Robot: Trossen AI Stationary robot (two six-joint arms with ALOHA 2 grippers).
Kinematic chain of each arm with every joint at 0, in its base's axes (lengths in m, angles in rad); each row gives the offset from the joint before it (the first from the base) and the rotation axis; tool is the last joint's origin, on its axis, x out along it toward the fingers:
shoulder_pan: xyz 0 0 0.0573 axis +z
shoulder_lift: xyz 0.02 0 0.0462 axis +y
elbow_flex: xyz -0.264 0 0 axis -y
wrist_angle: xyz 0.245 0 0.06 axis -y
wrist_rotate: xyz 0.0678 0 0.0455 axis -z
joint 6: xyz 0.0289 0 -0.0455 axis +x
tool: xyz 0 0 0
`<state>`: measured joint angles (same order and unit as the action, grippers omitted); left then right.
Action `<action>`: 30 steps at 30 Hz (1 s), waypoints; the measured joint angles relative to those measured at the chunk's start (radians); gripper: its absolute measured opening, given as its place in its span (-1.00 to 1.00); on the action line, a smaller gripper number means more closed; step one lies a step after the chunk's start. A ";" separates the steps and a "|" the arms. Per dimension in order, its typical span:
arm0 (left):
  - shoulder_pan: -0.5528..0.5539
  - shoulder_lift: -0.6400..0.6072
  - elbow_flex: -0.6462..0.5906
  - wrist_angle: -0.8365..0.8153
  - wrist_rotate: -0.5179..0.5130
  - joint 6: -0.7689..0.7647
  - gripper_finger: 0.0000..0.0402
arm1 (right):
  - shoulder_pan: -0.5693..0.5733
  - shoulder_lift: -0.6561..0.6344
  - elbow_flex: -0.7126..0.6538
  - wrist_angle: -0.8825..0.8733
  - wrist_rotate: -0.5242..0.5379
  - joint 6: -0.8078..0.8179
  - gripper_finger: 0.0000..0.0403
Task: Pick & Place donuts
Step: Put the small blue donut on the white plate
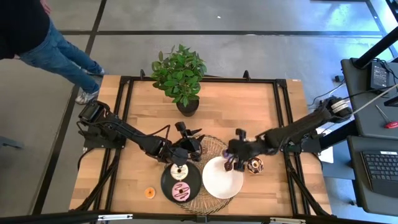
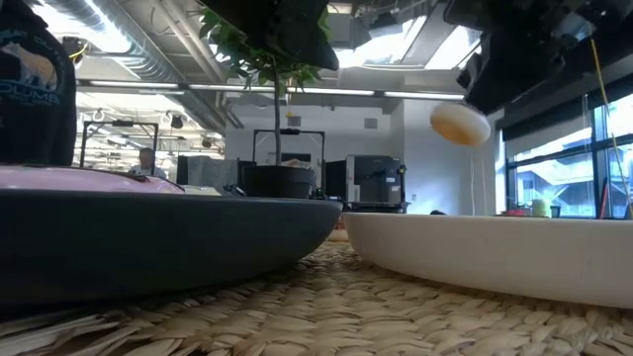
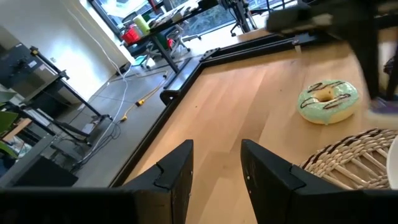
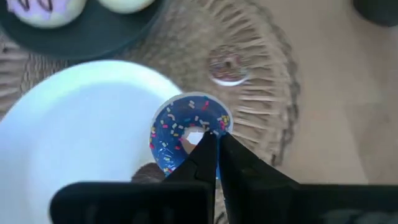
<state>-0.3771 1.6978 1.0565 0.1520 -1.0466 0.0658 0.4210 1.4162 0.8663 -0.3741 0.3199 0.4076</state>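
Front edge: orange mini donut (image 1: 149,193) is seen alone on bare wood, left of the woven mat (image 1: 206,203).

On the mat, black plate (image 1: 164,182) and white plate (image 1: 217,182) are set side by side. The black plate is loaded with a pink donut (image 1: 181,191) nearer the front and a cream donut (image 1: 179,172) behind it. A small dark-brown donut is resting on the white plate.

Right gripper (image 4: 211,142) is positioned over the white plate's far-right rim. Its fingers are pinched together on the ring of a sprinkled donut (image 4: 166,134) with blue icing, one finger through the hole. The donut is held clear of the plate; from table height its pale underside is seen hanging above the rim.

Left gripper (image 3: 216,149) is held just behind the black plate. Its fingers are parted a moderate way and nothing is gripped.

Mint-green donut (image 3: 328,101) with dark drizzle is seen flat on bare wood just off the mat's edge, past the left fingers. A small pale ring (image 4: 227,65) is seen on the mat beyond the held donut; it is too blurred to be identified.

Further back: potted plant (image 1: 179,74) at the table's far edge. Beyond the far-left corner, a person's legs (image 1: 62,56) are seen on the floor.
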 joint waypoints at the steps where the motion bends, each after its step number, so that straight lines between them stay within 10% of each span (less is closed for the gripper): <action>1: 0.000 0.000 0.000 0.000 0.000 0.000 -0.35 | 0.006 0.029 0.015 0.001 0.000 -0.006 -0.94; 30: -0.001 0.000 0.000 0.000 0.054 -0.003 -0.35 | 0.048 0.372 0.178 -0.001 -0.113 -0.021 -0.79</action>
<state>-0.3779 1.6978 1.0565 0.1520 -0.9928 0.0631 0.4690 1.7885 1.0447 -0.3756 0.2073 0.3866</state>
